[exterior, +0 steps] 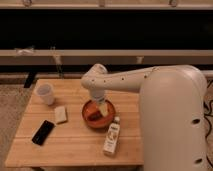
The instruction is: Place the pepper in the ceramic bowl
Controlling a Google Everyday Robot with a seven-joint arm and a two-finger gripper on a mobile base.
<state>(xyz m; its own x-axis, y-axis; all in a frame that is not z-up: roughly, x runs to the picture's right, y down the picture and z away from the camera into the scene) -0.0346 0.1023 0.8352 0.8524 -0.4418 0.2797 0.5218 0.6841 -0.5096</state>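
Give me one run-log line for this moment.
gripper: above ceramic bowl | fingers: unclear | pepper: not discernible | white cup: left rear | bottle: lying beside bowl

Dim, warm indoor light falls from above onto the table (75, 142), leaving the background nearly black. Everything looks soft and blurred. The end effector (101, 108) hangs over the ceramic bowl (88, 116), which catches faint glossy highlights.

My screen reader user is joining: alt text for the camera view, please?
The pincer hangs above the ceramic bowl on a wooden table; a white cup, a black object and a bottle lie around.
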